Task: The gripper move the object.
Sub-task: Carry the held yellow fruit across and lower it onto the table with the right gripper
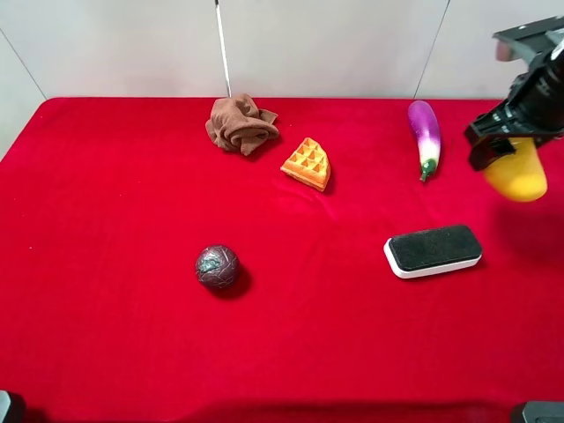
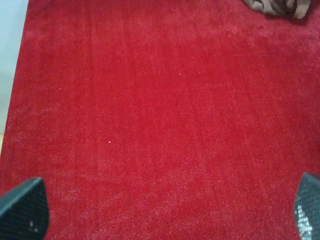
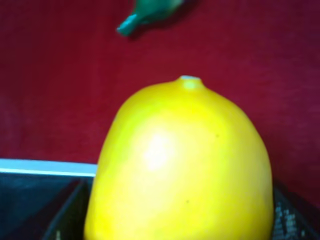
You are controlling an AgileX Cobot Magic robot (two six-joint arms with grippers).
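The yellow mango-shaped object (image 1: pixel 518 173) hangs in my right gripper (image 1: pixel 504 145) above the red cloth at the far right, to the right of the purple eggplant (image 1: pixel 425 130). It fills the right wrist view (image 3: pixel 182 170), with black fingers (image 3: pixel 292 217) beside it. The gripper is shut on it. My left gripper's (image 2: pixel 165 212) two black fingertips (image 2: pixel 22 210) stand wide apart over bare red cloth, holding nothing. The left arm is out of the high view.
On the red cloth (image 1: pixel 106 264) lie a crumpled brown rag (image 1: pixel 240 124), an orange waffle wedge (image 1: pixel 307 163), a black and white eraser (image 1: pixel 433 250) and a dark ball (image 1: pixel 217 266). The eggplant's green stem (image 3: pixel 145 12) shows beyond the mango.
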